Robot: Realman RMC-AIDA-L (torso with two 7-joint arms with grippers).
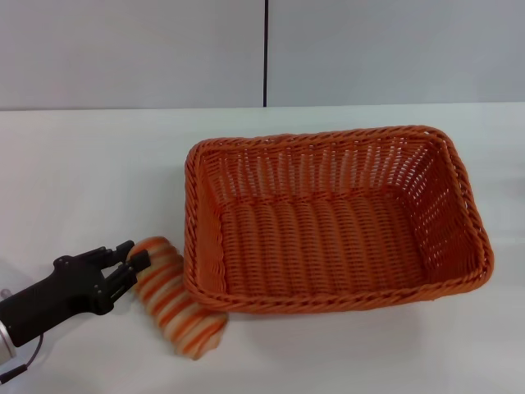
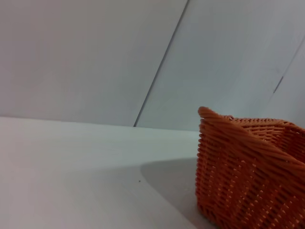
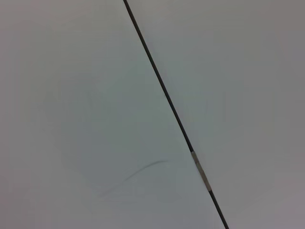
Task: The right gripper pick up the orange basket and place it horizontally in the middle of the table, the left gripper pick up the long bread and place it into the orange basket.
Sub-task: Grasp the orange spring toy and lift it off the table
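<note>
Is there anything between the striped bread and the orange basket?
Nothing; in the head view the long bread lies right against the orange basket, its end tucked under the rim.

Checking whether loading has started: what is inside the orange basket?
Nothing shows inside the orange basket, only its woven floor. The long bread lies outside against its near-left corner, at the left gripper.

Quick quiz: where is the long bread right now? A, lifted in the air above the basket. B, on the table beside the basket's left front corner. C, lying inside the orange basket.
B: the long bread lies on the table against the orange basket, with the left end effector at its end.
</note>
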